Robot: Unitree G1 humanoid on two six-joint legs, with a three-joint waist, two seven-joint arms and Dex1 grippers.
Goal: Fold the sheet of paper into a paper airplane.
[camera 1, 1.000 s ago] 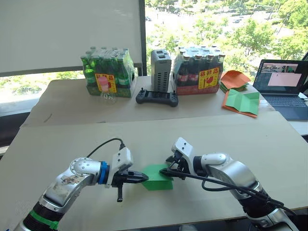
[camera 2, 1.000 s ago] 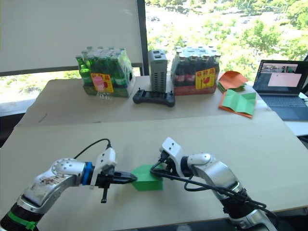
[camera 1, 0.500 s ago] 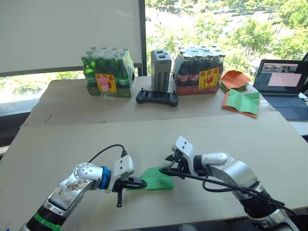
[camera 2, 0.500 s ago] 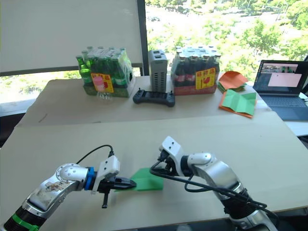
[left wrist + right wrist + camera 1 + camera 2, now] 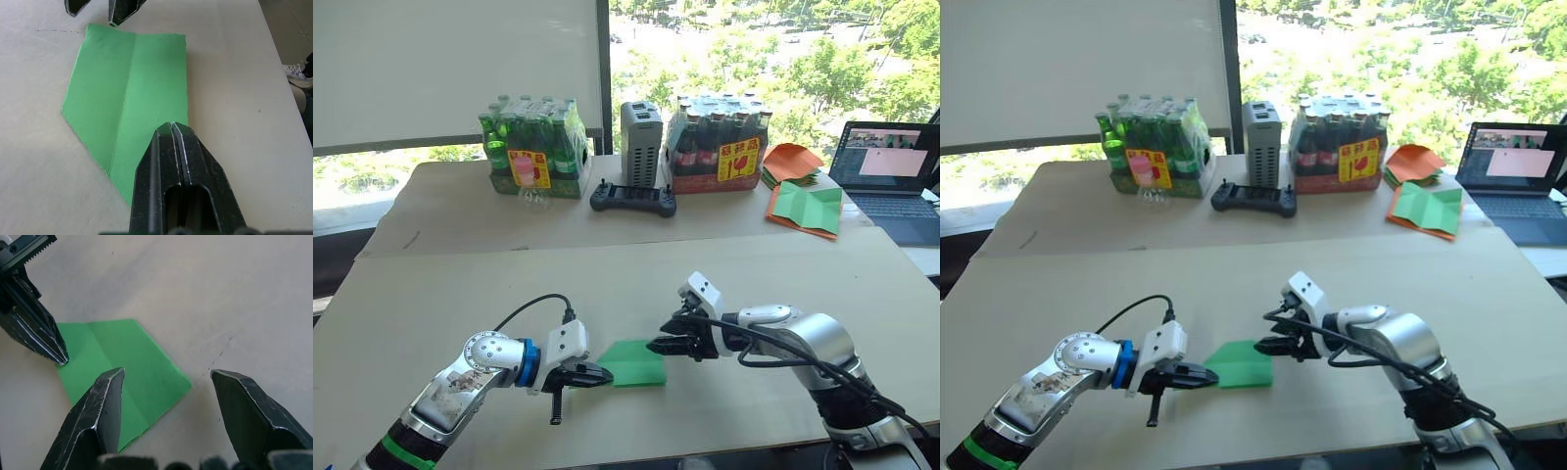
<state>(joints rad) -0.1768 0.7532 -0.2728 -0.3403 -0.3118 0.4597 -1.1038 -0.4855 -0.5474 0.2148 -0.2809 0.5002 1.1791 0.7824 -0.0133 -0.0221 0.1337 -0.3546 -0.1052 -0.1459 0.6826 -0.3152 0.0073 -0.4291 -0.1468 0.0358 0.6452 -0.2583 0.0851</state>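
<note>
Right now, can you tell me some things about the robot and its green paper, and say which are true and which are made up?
1. The sheet of paper lies flat on the table. True.
2. The left gripper has its fingers wide open. False: they are shut, with their tips on the paper's edge.
3. The right gripper is open. True.
4. The right gripper is lifting the paper into the air. False: it is at the paper's far edge and holds nothing.
5. A laptop sits on the far right. True.
</note>
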